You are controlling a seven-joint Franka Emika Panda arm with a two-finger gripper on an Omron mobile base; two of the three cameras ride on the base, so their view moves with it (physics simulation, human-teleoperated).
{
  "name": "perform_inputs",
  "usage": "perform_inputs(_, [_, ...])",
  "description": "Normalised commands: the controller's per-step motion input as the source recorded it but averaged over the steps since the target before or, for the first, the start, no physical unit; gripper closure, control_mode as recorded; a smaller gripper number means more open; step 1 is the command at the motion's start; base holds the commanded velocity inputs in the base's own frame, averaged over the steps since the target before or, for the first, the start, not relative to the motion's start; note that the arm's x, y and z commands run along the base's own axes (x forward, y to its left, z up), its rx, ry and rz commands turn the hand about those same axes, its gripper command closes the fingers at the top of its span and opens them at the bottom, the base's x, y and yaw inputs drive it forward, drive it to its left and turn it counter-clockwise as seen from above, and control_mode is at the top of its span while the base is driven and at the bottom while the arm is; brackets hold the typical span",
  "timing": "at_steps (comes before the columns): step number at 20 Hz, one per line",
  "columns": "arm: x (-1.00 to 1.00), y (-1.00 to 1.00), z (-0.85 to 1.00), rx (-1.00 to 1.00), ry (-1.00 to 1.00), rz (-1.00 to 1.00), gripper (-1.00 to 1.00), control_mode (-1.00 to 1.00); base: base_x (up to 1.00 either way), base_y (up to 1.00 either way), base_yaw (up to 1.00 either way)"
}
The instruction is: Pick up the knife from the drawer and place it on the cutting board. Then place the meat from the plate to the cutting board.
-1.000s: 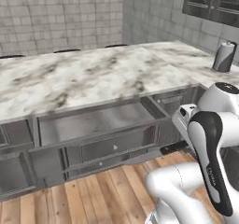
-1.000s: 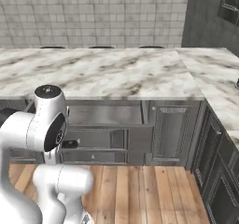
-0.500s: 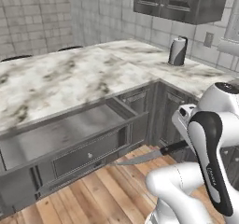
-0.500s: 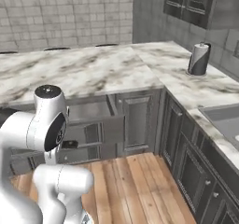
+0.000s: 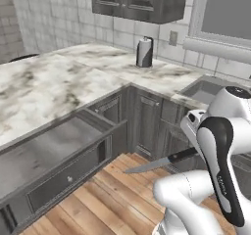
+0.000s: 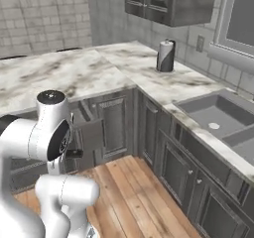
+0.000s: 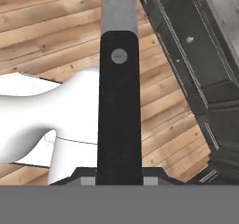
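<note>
Knife [image 5: 159,163]: black handle clamped in the gripper [image 7: 119,178], blade level above the wood floor [image 5: 103,199], pointing left. Drawer [image 5: 44,165]: left, pulled open, well apart from the knife. Canister [image 5: 144,52]: far on the marble counter [image 5: 49,87]. Sink [image 6: 218,120]: right.
</note>
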Motion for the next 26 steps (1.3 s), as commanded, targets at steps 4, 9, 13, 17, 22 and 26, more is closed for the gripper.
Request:
perform_inputs(4, [0.00,0.00,0.00,0.00,0.00,0.00,1.00,1.00,-0.06,-0.02,-0.51])
perform_inputs(9, [0.00,0.00,0.00,0.00,0.00,0.00,1.00,1.00,-0.06,0.00,-0.56])
perform_inputs(13, [0.00,0.00,0.00,0.00,0.00,0.00,1.00,1.00,-0.06,0.00,-0.58])
perform_inputs(17, [0.00,0.00,0.00,0.00,0.00,0.00,1.00,1.00,-0.05,0.00,-0.60])
perform_inputs(22, [0.00,0.00,0.00,0.00,0.00,0.00,1.00,1.00,0.02,-0.31,-0.45])
perform_inputs(26, [0.00,0.00,0.00,0.00,0.00,0.00,1.00,1.00,0.11,-0.60,-0.25])
